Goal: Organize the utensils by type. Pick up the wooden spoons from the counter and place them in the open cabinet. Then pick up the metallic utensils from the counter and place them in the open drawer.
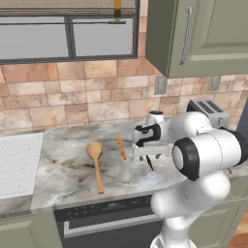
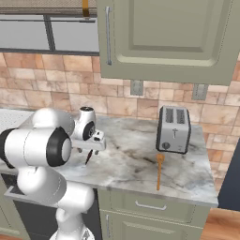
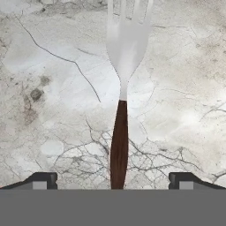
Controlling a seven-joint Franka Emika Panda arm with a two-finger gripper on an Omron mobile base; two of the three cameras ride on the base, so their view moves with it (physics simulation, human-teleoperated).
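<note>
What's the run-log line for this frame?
gripper: open, above fork | fork: flat on counter, handle between fingers, ungrasped | wooden spoons: on counter

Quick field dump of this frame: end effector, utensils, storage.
end effector: open, above the fork, nothing held
fork: flat on counter, dark handle between the fingertips
big spoon: on counter, left of the arm
slim spoon: on counter, beside the big spoon
third spoon: on counter in front of toaster
cabinet: above the counter
</note>
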